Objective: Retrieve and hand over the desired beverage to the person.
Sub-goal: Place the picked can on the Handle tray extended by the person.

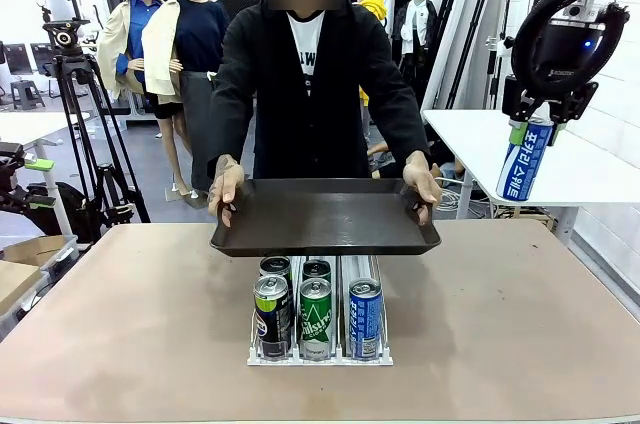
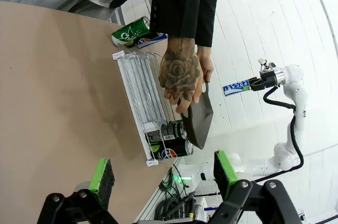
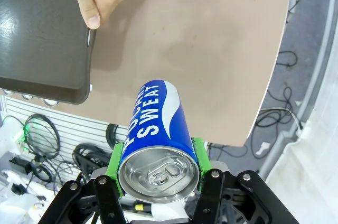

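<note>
Tan table (image 1: 120,344) spreads nearest, bearing a rack (image 1: 320,358) of cans. At its far side the person (image 1: 310,94) holds a dark tray (image 1: 325,219) over the rack with both hands. Raised beyond the table's right edge, the right gripper (image 1: 540,116) clamps the top end of a blue Pocari Sweat can (image 1: 524,159) between its green pads; the can apparently hangs slightly tilted. The left gripper (image 2: 163,174) has its fingers spread wide, holding nothing.

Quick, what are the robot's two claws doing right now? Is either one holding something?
Left claw: open, holding nothing.
Right claw: closed on the blue can.
</note>
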Controlling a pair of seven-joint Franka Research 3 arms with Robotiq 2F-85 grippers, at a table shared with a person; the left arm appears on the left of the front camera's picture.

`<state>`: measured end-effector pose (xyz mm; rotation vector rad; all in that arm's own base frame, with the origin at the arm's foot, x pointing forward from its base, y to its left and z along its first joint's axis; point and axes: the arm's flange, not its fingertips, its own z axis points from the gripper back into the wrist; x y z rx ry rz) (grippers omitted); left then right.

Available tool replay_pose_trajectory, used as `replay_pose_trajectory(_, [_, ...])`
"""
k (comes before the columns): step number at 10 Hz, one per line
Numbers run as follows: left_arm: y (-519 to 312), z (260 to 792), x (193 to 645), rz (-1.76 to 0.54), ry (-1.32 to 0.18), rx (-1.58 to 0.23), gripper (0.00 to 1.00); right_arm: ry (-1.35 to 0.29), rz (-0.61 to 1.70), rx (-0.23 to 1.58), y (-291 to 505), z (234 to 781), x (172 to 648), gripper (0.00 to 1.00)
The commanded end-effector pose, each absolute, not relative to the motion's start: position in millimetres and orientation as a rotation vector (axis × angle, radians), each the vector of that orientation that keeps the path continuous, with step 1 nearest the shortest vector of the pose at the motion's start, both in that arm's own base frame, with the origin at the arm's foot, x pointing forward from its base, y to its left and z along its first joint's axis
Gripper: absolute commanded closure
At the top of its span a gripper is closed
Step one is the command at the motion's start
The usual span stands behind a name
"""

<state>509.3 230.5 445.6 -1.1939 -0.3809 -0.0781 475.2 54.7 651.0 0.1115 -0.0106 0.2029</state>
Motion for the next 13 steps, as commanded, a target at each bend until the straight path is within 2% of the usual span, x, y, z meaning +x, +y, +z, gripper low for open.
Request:
replay_pose_trajectory(1, [230, 448, 510, -0.064, -0.382, -1.188, 0.0, -0.012, 0.226, 0.127, 75, 666, 472, 1.0])
replay_pose_trajectory(4, [230, 448, 510, -0.064, -0.382, -1.188, 0.0, -0.05, 0.262, 0.156, 117, 681, 465, 1.0])
replay_pose_trajectory(8, [230, 448, 510, -0.064, -0.382, -1.188, 0.0, -0.105, 0.353, 0.099, 181, 696, 462, 1.0])
replay_pose_trajectory(13, [230, 448, 510, -0.064, -0.382, -1.188, 0.0, -0.18, 0.431, 0.087, 261, 682, 473, 1.0])
